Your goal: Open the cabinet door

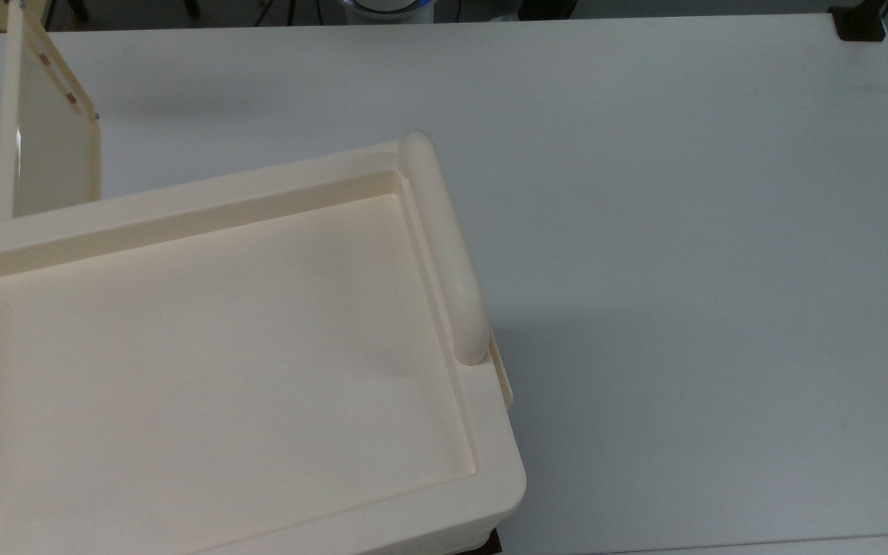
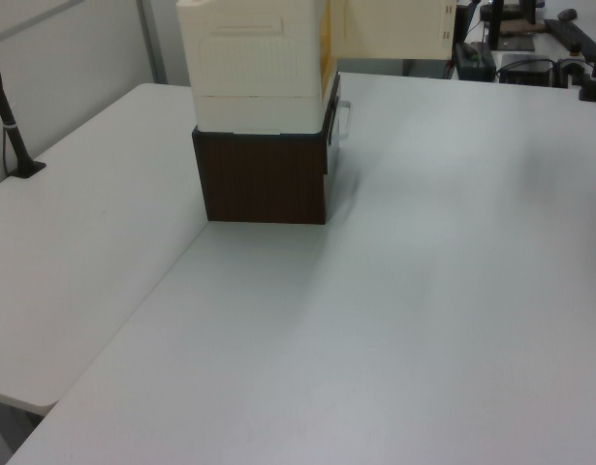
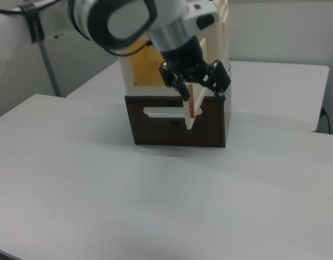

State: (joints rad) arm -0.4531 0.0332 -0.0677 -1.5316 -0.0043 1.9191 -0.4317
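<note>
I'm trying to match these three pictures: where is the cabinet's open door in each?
Top view: the cabinet door stands in the upper left corner.
Left view: the cabinet door is at the top edge, right of centre.
Right view: the cabinet door is central, seen edge-on.
Shared landmark: the cabinet.

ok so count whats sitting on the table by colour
cream: 2, the cabinet and its cabinet door
dark brown: 1, the base box under the cabinet
total: 3
</note>
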